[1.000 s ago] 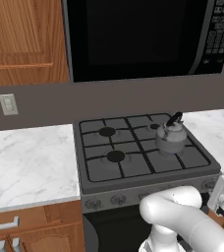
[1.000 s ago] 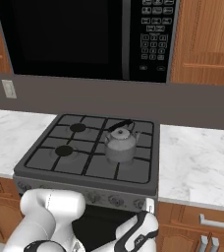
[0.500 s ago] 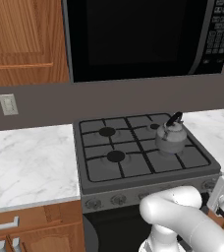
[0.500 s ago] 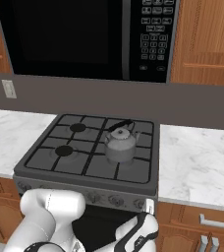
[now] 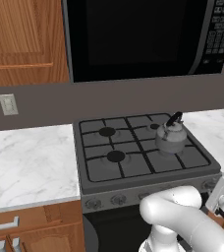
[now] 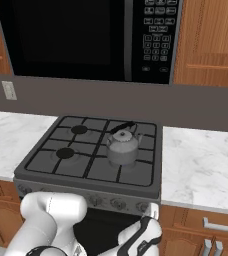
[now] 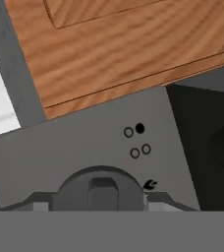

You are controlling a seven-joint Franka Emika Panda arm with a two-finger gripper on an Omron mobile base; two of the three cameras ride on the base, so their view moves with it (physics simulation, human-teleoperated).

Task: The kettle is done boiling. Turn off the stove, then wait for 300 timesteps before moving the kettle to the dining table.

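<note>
Microwave (image 5: 138, 37) hung black over the range, wood cabinets (image 6: 211, 42) to either side of it, grey wall strip beneath with a pale outlet plate (image 5: 8, 104) at the left.

Marble counter (image 5: 28, 162) ran left and right of the stove (image 5: 133, 157). Stove stood dark grey, black grates over round burners, row of grey knobs along its near front panel.

Arm (image 5: 182, 221) sat low in front of the stove, white elbow bulging below the knob row, forearm bent down toward the right end of the panel.

Kettle (image 5: 170, 139) stood upright on the near right burner grate, grey body, black arched handle and knob on top. Nothing touched it; it was well apart from the arm.

Gripper (image 7: 102, 199) was pressed close to the front panel at a round grey knob (image 7: 102, 189). In the hand view the two finger tips flanked that knob, one at each side of it, looking clamped on it. Small burner-marker circles (image 7: 136, 141) were printed on the panel just beyond the knob, one dot filled black.
</note>
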